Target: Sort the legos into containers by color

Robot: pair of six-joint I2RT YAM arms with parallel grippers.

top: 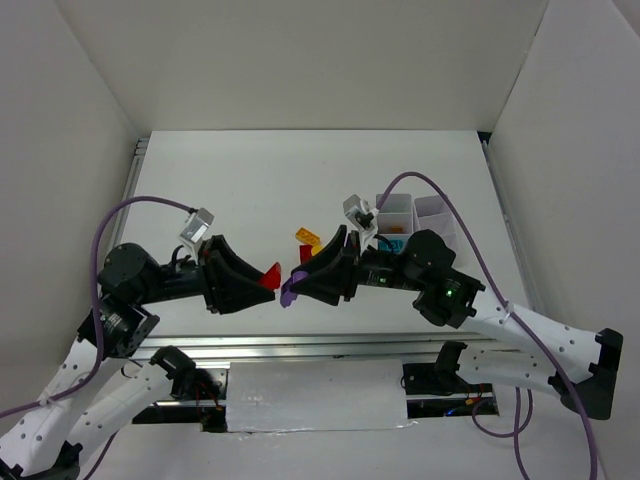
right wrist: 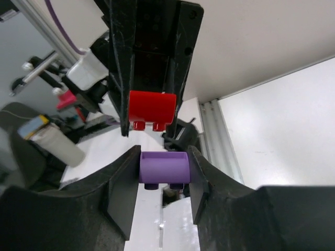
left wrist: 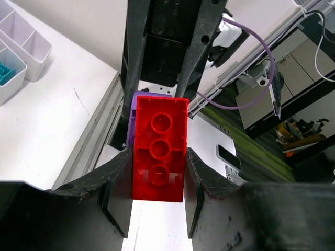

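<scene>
Left claw (left wrist: 156,194) grips red lego (left wrist: 159,149); right claw (right wrist: 162,184) grips purple lego (right wrist: 164,166).

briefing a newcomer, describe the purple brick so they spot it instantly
Over the table's near middle, two claws face tip to tip. The purple brick is pinched in the right claw, opposite the red brick in the left claw.

Red brick (top: 270,276) nr purple brick (top: 290,294) (centre)

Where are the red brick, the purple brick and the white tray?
red brick (left wrist: 159,149): left wrist view, middle stud of its top face.
purple brick (right wrist: 164,167): right wrist view, middle of its smooth side.
white tray (top: 396,205): top external view, wall of a left compartment.
</scene>
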